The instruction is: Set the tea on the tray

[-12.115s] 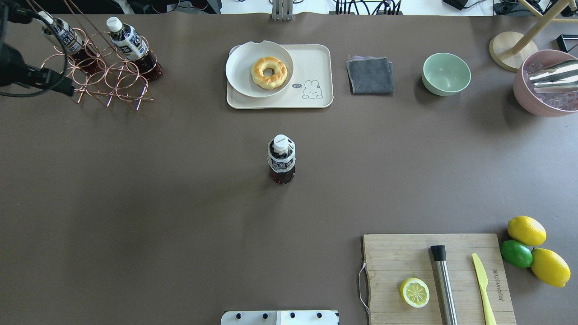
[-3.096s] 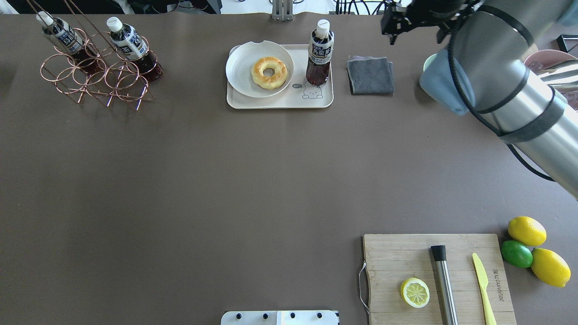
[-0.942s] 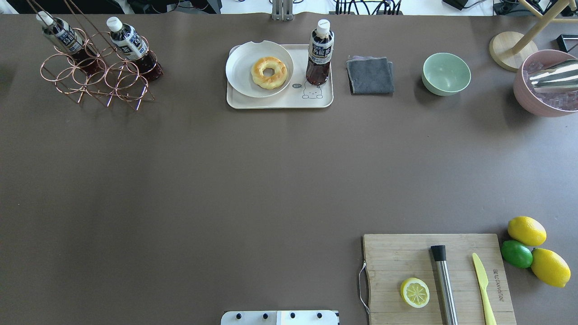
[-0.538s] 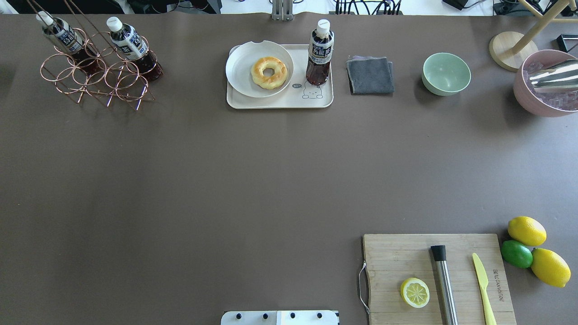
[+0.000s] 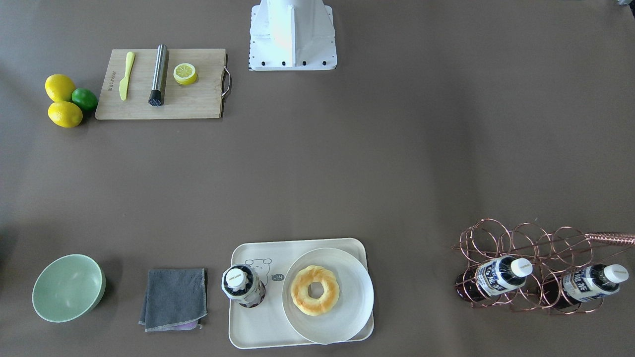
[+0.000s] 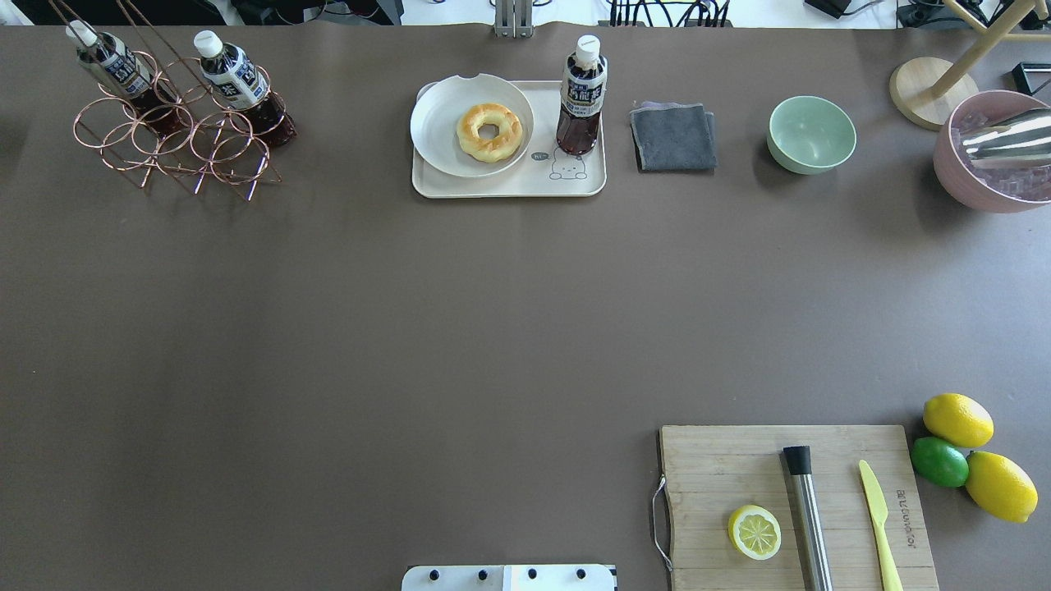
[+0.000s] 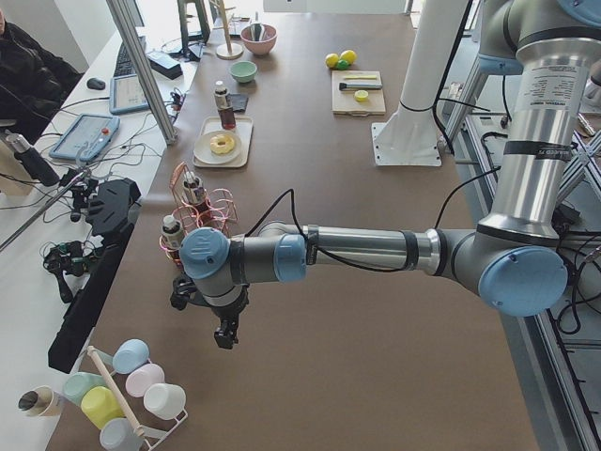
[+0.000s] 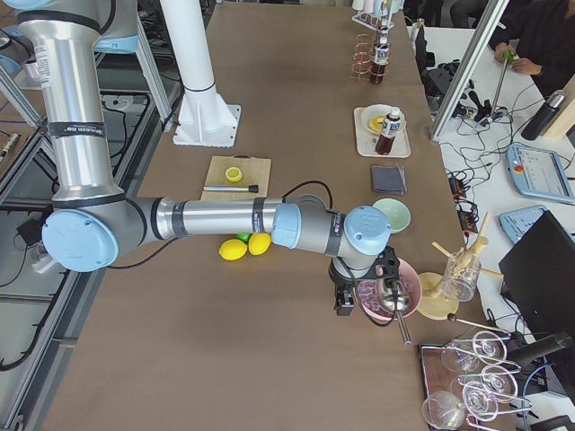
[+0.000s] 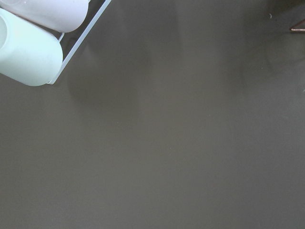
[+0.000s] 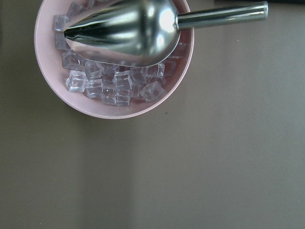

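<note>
The tea bottle (image 6: 581, 98) with white cap and navy label stands upright on the cream tray (image 6: 509, 187), at its right end, by the bear drawing. It also shows in the front-facing view (image 5: 243, 285), on the tray (image 5: 258, 325). Nothing holds it. Two identical bottles (image 6: 234, 82) (image 6: 111, 66) lie in the copper wire rack (image 6: 176, 144). My left gripper (image 7: 225, 336) hangs over the table beyond the rack. My right gripper (image 8: 341, 303) hangs beside the pink ice bowl. I cannot tell whether either is open.
A white plate (image 6: 435, 123) with a doughnut (image 6: 489, 131) fills the tray's left part. A grey cloth (image 6: 673, 135), green bowl (image 6: 811, 134) and pink ice bowl with scoop (image 6: 993, 152) lie to its right. A cutting board (image 6: 739, 460) with a lemon half lies near right.
The tea bottle went from the table's middle onto the tray. The right arm, over the green bowl three seconds ago, has left the overhead view. Nothing has moved in the last second.
</note>
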{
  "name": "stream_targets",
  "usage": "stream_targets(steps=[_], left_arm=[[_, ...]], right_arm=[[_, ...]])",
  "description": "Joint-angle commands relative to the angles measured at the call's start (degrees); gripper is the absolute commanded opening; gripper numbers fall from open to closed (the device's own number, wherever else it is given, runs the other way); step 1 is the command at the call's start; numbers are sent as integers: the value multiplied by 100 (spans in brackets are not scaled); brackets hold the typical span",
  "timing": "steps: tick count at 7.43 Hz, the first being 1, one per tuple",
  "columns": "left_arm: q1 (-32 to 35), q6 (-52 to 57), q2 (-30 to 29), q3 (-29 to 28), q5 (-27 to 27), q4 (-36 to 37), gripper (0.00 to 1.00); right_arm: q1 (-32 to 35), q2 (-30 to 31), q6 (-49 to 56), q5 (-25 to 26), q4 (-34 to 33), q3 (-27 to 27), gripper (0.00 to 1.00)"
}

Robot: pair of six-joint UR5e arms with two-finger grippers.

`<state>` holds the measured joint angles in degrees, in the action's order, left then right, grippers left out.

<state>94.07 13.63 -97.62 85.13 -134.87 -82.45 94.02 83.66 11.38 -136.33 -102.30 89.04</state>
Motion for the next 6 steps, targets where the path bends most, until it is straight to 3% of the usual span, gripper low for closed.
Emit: stream_targets(steps=[1, 6], left_arm=[[-3, 0, 6, -14, -4, -8, 97], [-3, 0, -37, -23, 4, 1, 97]], right_arm=[[2, -8, 5, -7, 9, -1, 100], [2, -16, 49, -16, 35, -1, 100]])
